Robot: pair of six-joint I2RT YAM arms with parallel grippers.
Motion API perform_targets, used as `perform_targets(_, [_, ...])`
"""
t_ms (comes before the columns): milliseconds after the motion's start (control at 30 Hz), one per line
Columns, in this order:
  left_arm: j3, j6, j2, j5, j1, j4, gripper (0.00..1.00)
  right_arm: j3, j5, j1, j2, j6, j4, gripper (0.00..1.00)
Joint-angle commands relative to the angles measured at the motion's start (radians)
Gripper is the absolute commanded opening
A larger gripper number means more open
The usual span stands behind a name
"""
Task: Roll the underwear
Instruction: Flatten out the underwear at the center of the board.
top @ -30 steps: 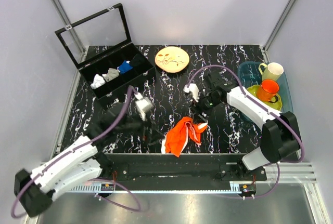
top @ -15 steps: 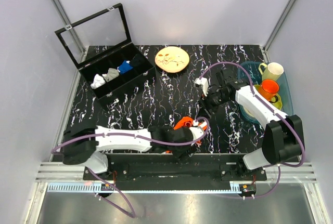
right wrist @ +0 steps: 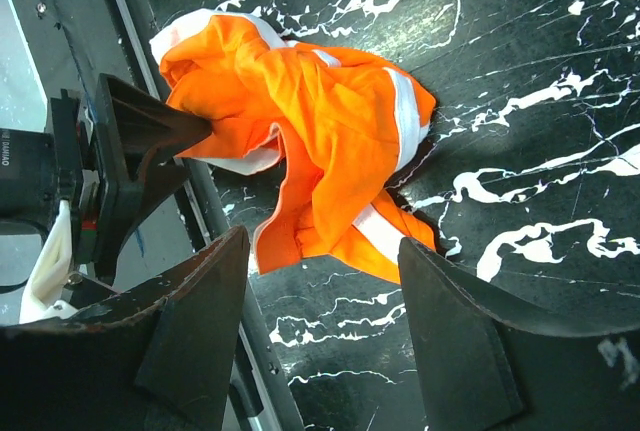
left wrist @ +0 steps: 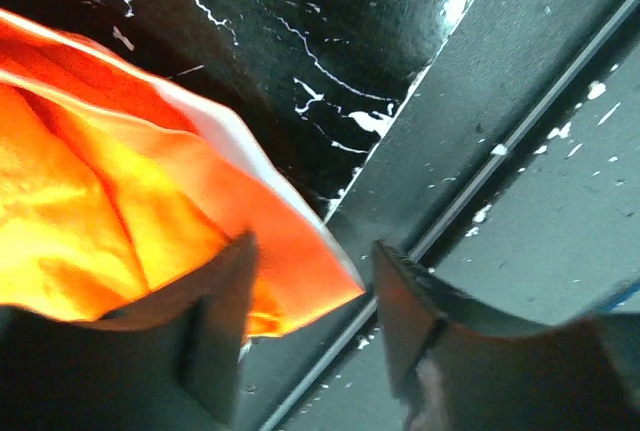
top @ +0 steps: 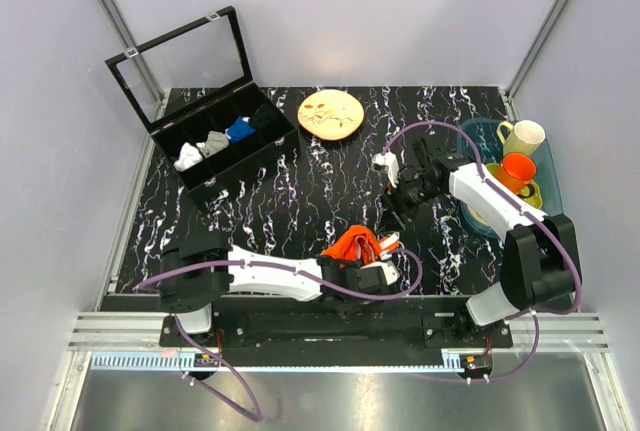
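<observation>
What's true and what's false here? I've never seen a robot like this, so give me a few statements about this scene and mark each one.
1. The underwear lies crumpled on the table, not rolled. True.
2. The right gripper is holding the underwear. False: it hangs open above the fabric with nothing between its fingers.
3. The orange cup lies on the table beside the underwear. False: it stands upright in the blue tub at the right side.
4. The left gripper has a corner of the underwear between its fingers. True.
5. The lid of the black box is shut. False: it stands open.
</observation>
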Motion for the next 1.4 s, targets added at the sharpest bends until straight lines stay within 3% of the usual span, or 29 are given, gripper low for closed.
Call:
perform_targets(0, [0.034, 0.007, 0.004, -0.059, -0.012, -0.052, 0.40, -0.005, -0.032, 0.006, 0.012, -0.041, -0.031, 0.70])
perform_targets(167, [0.020, 0.018, -0.056, -0.056, -0.013, -0.062, 0.22, -0.016, -0.040, 0.010, 0.026, -0.097, -0.052, 0.69])
perform_targets(300, [-0.002, 0.044, -0.145, -0.025, 0.006, -0.048, 0.15, -0.030, -0.039, 0.033, 0.017, -0.134, -0.063, 0.68])
perform_targets(533, [-0.143, 0.048, -0.382, 0.229, 0.172, 0.133, 0.10, -0.080, -0.042, 0.091, -0.117, -0.177, -0.057, 0.67])
perform_targets(700, [-0.239, 0.042, -0.494, 0.387, 0.279, 0.211, 0.07, -0.129, 0.059, 0.162, -0.175, -0.154, -0.061, 0.75])
perform_targets(1000, [-0.321, -0.002, -0.600, 0.472, 0.370, 0.306, 0.06, -0.203, 0.345, 0.337, -0.089, 0.030, 0.069, 0.73])
perform_targets(1100, [-0.336, -0.014, -0.625, 0.483, 0.385, 0.329, 0.06, -0.206, 0.368, 0.363, -0.068, 0.042, 0.071, 0.72])
perform_targets(1200, [-0.359, -0.028, -0.651, 0.497, 0.402, 0.349, 0.05, -0.211, 0.379, 0.392, -0.046, 0.057, 0.084, 0.67])
perform_targets(1333, [-0.371, -0.030, -0.677, 0.507, 0.427, 0.362, 0.01, -0.180, 0.437, 0.409, 0.001, 0.082, 0.084, 0.36])
perform_targets(1367, [-0.373, -0.027, -0.689, 0.506, 0.439, 0.359, 0.00, -0.165, 0.446, 0.411, 0.003, 0.082, 0.080, 0.18])
